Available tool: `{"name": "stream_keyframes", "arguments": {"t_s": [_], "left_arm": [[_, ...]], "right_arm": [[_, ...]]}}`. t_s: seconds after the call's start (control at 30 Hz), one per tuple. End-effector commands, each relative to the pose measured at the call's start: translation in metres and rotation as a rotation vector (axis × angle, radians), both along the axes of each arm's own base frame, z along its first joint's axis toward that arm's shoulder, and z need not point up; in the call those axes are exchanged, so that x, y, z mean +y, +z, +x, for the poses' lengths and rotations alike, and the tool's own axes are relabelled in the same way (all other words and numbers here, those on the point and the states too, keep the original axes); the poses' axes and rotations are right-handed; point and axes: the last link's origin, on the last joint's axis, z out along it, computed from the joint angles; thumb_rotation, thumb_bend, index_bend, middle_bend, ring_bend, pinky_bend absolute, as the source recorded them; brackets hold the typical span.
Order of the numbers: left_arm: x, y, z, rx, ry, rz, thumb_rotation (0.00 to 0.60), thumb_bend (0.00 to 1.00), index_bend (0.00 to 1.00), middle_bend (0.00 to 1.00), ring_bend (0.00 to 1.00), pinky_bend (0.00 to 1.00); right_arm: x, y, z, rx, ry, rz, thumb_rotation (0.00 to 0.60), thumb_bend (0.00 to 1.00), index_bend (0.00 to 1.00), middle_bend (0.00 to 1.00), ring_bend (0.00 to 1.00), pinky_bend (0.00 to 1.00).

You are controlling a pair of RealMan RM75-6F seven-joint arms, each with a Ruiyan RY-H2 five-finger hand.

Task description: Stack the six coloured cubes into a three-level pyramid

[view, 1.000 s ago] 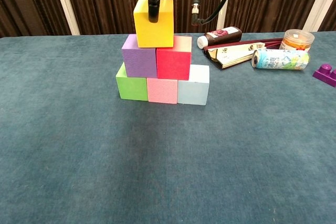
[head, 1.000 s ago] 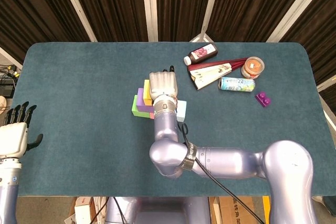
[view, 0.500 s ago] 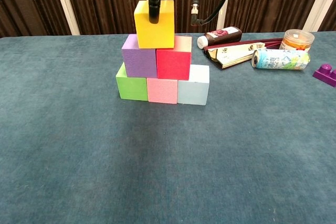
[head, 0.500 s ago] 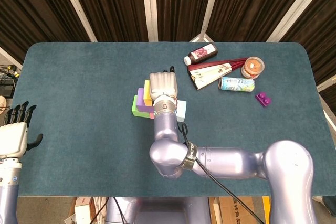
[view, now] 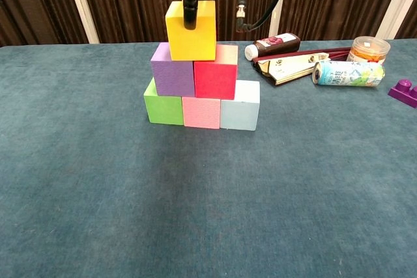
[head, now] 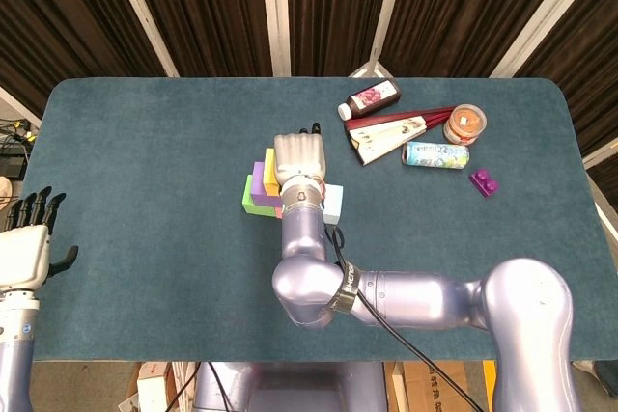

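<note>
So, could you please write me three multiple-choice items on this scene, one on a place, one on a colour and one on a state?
1. Where does the yellow cube sit?
A. on the bare table
B. atop the purple cube and red cube
C. beside the can

2. What colour is the middle cube of the bottom row?
A. pink
B. orange
C. black

3. What is the left hand doing?
A. holding a cube
B. pressing the bottle
C. holding nothing, at the table's edge

Answers: 1 B, it spans both second-level cubes; 2 A, the pink cube lies between green and light blue; 3 C, its fingers are empty.
</note>
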Motion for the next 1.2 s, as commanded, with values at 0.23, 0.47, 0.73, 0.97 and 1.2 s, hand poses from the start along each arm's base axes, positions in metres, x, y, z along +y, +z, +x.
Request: {"name": "stream_keyframes", "arguments": {"t_s": [0.23,0.47,0.73,0.97,1.2], "left_arm": [[0.0004,-0.0002,-0.0004,0.004,0.004,0.003,0.6,0.37,0.12,0.0,0.0,0.0],[0.0006,-0.0009,-0.0002,0.006,0.004,0.002,0.6,0.37,0.12,0.0,0.0,0.0],[0.0005,-0.0008,-0.0004,0.007,0.007,0.003,0.6,0.37,0.12,0.0,0.0,0.0],[0.0005,-0.0015,-0.0005,0.013,0.013,0.001,0.6,0.37,0.12,0.0,0.0,0.0],[0.0009,-0.0019,-0.0007,0.016,0.015,0.001,0.6,0.37,0.12,0.0,0.0,0.0]], "right_arm": [[-0.0007,0.0,-0.0004,0.0,-0.004,0.001,0.6,0.29,0.27,0.26,0.1,0.0],[0.0007,-0.0001,0.0008,0.002,-0.001,0.009,0.6,0.29,0.25,0.23,0.07,0.0],[0.0018,-0.0003,0.0008,0.01,-0.008,0.02,0.6,0.29,0.21,0.19,0.03,0.0],[0.0048,0.0009,0.0034,0.012,-0.004,0.041,0.6,0.29,0.09,0.13,0.0,0.0],[0.0079,0.0044,0.0064,-0.003,0.001,0.06,0.6,0.29,0.0,0.05,0.0,0.0]]}}
